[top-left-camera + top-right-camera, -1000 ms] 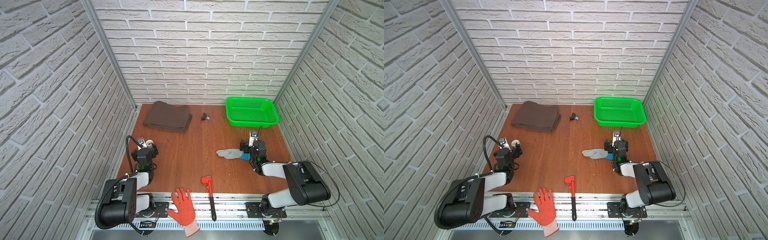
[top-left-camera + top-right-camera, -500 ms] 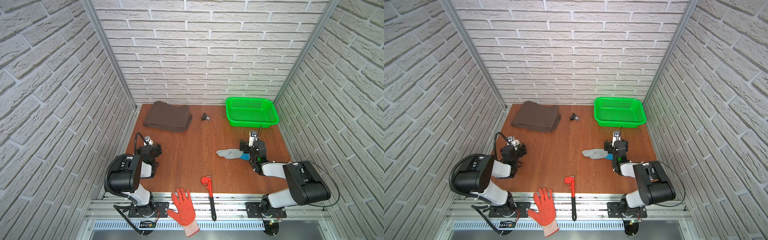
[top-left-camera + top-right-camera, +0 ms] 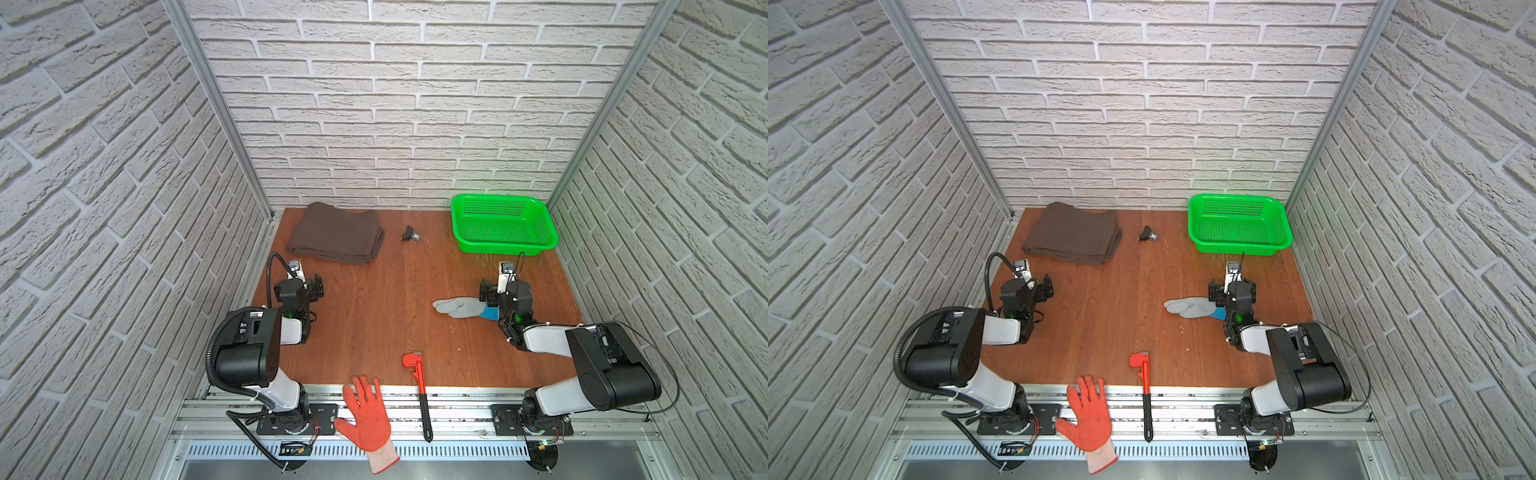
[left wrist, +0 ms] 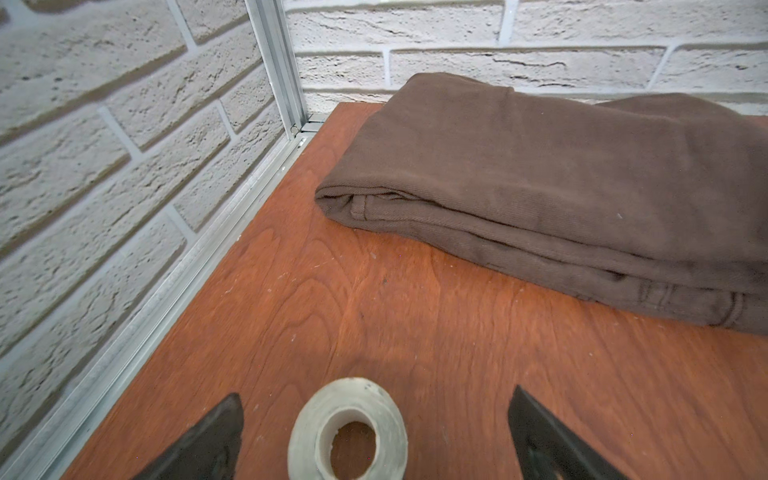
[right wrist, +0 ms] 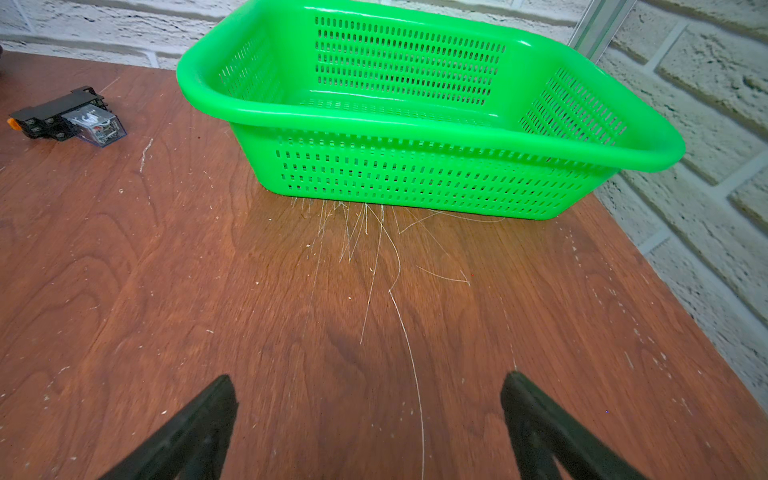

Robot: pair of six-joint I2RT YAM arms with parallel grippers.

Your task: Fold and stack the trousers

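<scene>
The dark brown trousers (image 3: 336,232) (image 3: 1073,235) lie folded in a flat pile at the back left corner of the table; the left wrist view shows their layered edges (image 4: 561,195). My left gripper (image 3: 309,287) (image 3: 1043,289) (image 4: 376,399) sits low over the table in front of them, open and apart from the cloth. A whitish tape roll (image 4: 348,428) lies on the wood between its jaws, touching neither. My right gripper (image 3: 504,291) (image 3: 1230,291) (image 5: 368,382) is open over bare wood on the right, with nothing between its fingers.
A green perforated basket (image 3: 503,249) (image 5: 374,120) stands at the back right. A small black relay (image 3: 410,235) (image 5: 66,118) lies at the back middle. A grey glove (image 3: 459,307) lies beside the right gripper. An orange glove (image 3: 368,415) and a red wrench (image 3: 417,374) overhang the front edge.
The left arm's elbow has swung up and in, and its gripper has shifted slightly right and away. The tape roll now lies between its jaws. The right arm has not moved.
</scene>
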